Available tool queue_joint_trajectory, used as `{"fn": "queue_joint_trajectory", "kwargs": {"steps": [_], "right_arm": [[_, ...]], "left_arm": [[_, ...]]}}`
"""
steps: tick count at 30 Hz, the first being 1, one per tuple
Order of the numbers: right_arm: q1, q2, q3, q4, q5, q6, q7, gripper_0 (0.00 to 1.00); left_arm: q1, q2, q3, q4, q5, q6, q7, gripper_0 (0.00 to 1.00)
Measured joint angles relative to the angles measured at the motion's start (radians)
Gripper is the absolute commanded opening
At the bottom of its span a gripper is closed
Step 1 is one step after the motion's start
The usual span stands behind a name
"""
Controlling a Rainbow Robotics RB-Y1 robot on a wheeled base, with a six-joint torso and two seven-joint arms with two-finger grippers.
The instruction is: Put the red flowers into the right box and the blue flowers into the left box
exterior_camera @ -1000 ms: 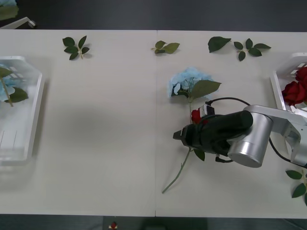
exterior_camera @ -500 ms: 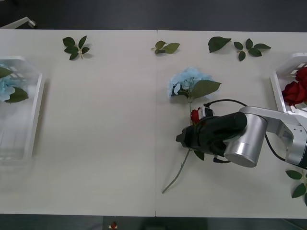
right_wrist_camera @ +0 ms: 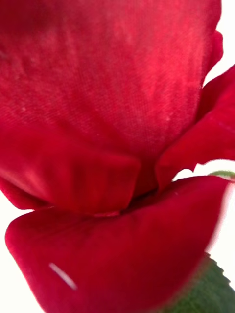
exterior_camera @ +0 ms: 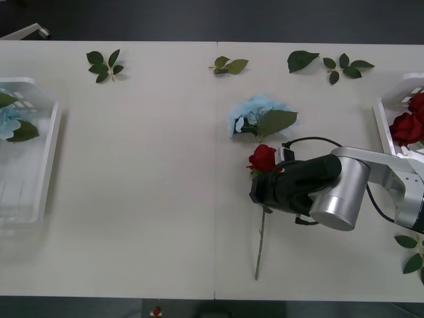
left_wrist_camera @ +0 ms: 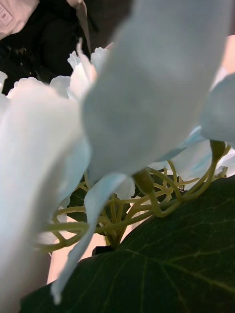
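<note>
Right claw (exterior_camera: 260, 189) pinching rose (exterior_camera: 263, 158) just under the bloom, mid-worktop (exterior_camera: 146, 199), stem hanging toward the near edge. Lift until the stem clears, swing right clear of blue flower (exterior_camera: 255, 114), release over right box (exterior_camera: 387, 122).

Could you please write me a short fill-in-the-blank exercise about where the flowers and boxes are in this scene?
1. The right gripper is at the stem of a ____ flower.
2. The loose blue flower lies on the ____.
3. The right box holds flowers of the colour ____.
4. A blue flower lies in the ____ box.

Missing words: red; table; red; left
</note>
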Motion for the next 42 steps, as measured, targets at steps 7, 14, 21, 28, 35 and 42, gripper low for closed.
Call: {"fn": "queue_joint_trajectory", "kwargs": {"steps": [7, 14, 21, 28, 35, 42], "right_arm": [[-0.011, -0.005, 0.0, 0.0, 0.01, 0.0, 0.003, 0.0], [-0.116, -0.147, 0.0, -0.093, -0.022, 0.0, 0.008, 0.0], [-0.234, -0.45, 0.0, -0.304, -0.039, -0.001, 0.017, 0.0], [-0.261, -0.671, 0.0, -0.348, -0.037, -0.001, 0.08, 0.0], [-0.261, -0.697, 0.0, -0.138, -0.083, -0.001, 0.21, 0.0], [-0.261, -0.656, -0.018, 0.234, -0.271, 0.013, 0.477, 0.0]], "left_arm": [[0.0, 0.0, -0.089, 0.063, 0.0, -0.096, -0.001, 0.0], [0.0, 0.0, -0.097, 0.063, 0.002, -0.096, -0.001, 0.06], [0.0, 0.0, -0.097, 0.063, 0.019, -0.096, -0.001, 0.5], [0.0, 0.0, -0.097, 0.056, 0.057, -0.052, -0.001, 0.81], [0.0, 0.0, -0.062, -0.12, 0.201, 0.192, -0.002, 0.86], [-0.005, 0.0, -0.069, -0.336, 0.357, 0.233, -0.002, 0.86]]}}
